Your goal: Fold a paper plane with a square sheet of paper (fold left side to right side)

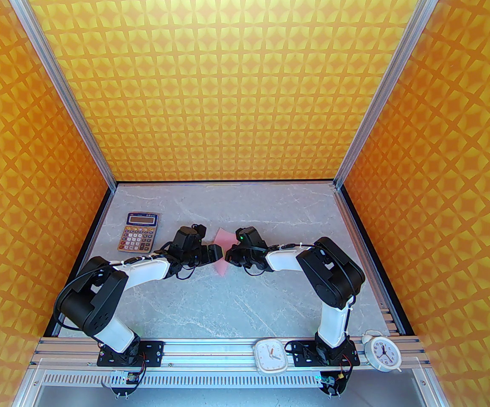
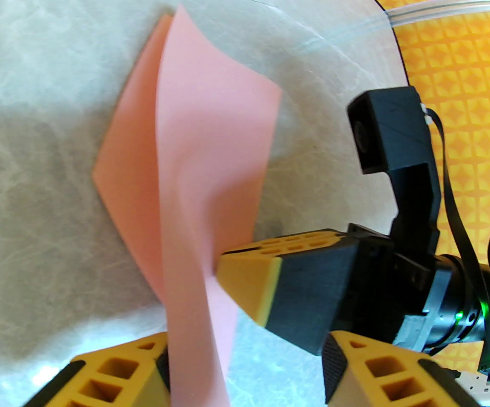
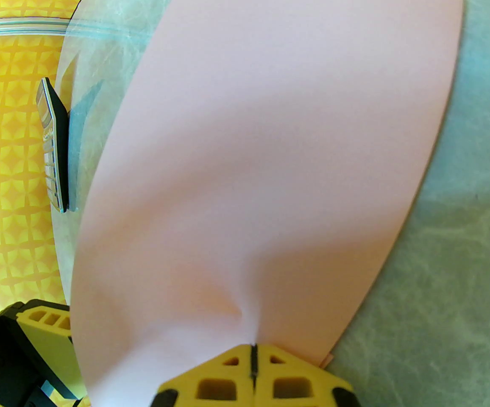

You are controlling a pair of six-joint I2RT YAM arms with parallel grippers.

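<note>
Your right hand (image 3: 253,354) is clamped shut on the square sheet of paper (image 3: 270,142), pinching one edge between its yellow fingertips. The pinched flap is lifted off the bench (image 1: 228,303) and bows upward. From the left wrist camera you can see a lower layer of the same pink sheet (image 2: 202,142) lying flat on the bench under the raised flap.

Your left hand (image 2: 247,346) has its jaws apart. A strip of the lifted flap runs down between its two fingers, close against the one on the left of that view, and the jaws are not pressed onto it. The right hand's tip (image 2: 228,269) sits just above that gap, so the two hands (image 1: 215,255) (image 1: 230,256) are nose to nose over the sheet (image 1: 224,238). They cover most of it from above.

The sheet is about midway between the bench's left and right edges, somewhat nearer the far edge.

The calculator (image 1: 139,236) lies towards the far left corner, well apart from the paper, with the left arm's wrist between them. The right wrist camera catches it (image 3: 52,142) edge-on beyond the flap.

On the rail along the near edge stand a white rounded-square clock (image 1: 271,356), just left of the right arm's base, and a round twin-bell alarm clock (image 1: 381,351) just right of it.
</note>
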